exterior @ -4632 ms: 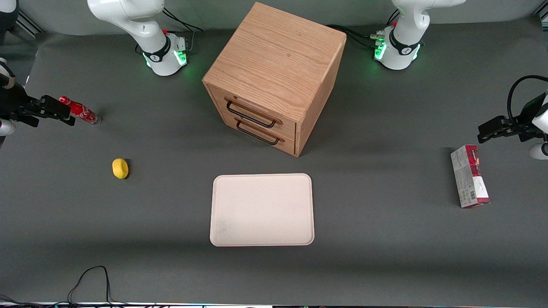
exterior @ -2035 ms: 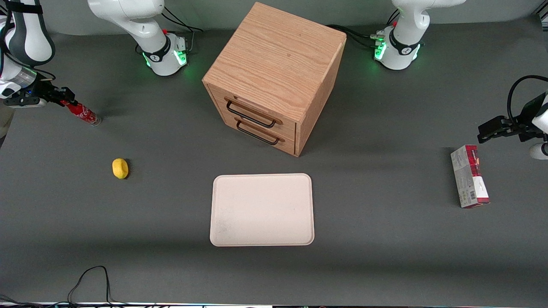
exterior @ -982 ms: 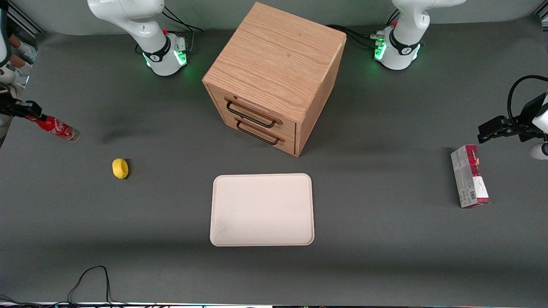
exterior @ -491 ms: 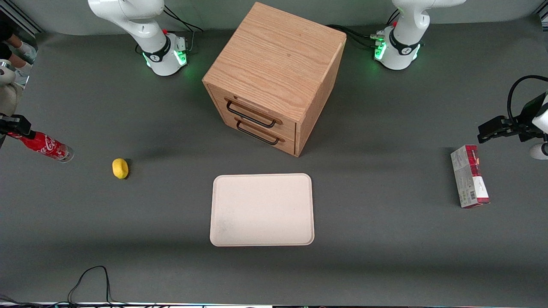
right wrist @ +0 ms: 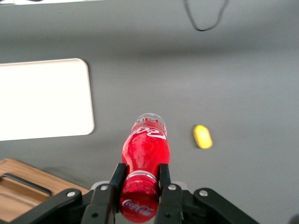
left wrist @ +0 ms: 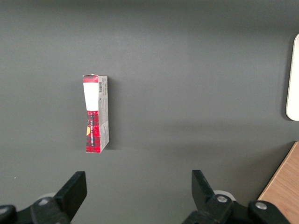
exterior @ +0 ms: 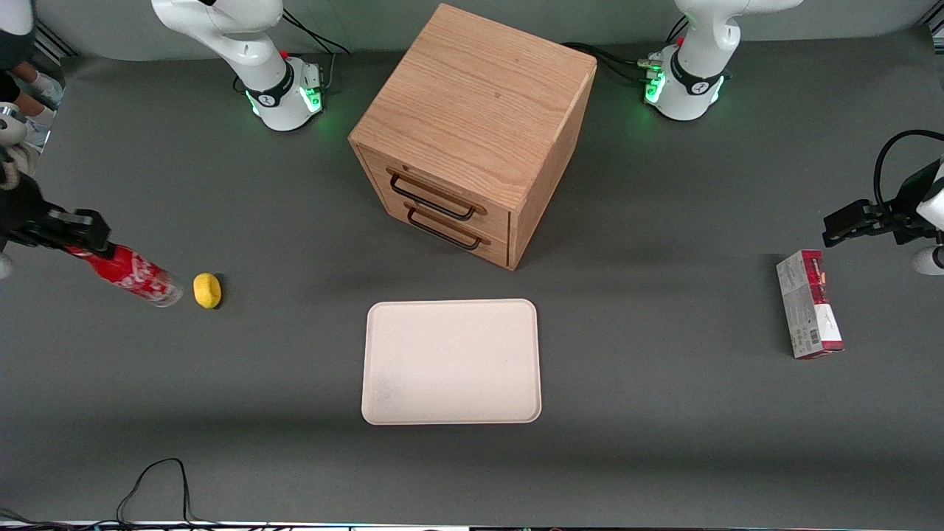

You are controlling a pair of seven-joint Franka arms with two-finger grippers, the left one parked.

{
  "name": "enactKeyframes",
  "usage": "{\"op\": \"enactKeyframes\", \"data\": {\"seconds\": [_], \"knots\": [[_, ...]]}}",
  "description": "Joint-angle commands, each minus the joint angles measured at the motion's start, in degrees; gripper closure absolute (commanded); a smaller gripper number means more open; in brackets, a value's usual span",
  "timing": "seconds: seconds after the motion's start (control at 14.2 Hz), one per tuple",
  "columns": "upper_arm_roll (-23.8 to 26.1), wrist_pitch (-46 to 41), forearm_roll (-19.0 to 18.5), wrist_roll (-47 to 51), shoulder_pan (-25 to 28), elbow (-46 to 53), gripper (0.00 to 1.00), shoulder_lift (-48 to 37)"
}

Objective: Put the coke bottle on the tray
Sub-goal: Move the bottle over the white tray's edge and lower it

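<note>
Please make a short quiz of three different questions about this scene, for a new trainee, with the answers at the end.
1. True or false: the coke bottle already lies on the tray.
2. What grips the bottle near its cap? A) the gripper B) nothing C) a human hand
3. Fill in: the small yellow thing on the table beside the bottle's base is a ____.

Key:
1. False. The bottle is carried in the air, toward the tray; nothing is on the tray.
2. A.
3. lemon.
</note>
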Motion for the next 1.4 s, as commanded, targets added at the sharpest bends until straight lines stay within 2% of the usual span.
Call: {"op": "enactKeyframes", "data": {"seconds": [0.0,0.28,0.49,0.63,0.98,1.12,1.33], "knots": [[7.01,0.34,0.38,6.56,-0.98,5.47,1.0,4.92],[13.69,4.11,-0.75,11.75,-0.8,5.64,1.0,10.71],[23.6,8.24,-12.14,20.16,0.08,7.65,1.0,18.61],[27.5,9.91,-18.66,21.87,1.47,10.37,1.0,24.67],[26.11,18.78,-19.04,20.99,2.62,10.04,1.0,31.11],[23.04,22.21,-19.39,21.17,4.81,9.34,1.0,32.96],[15.22,27.05,-19.22,21.08,9.91,9.07,1.0,34.98]]}}
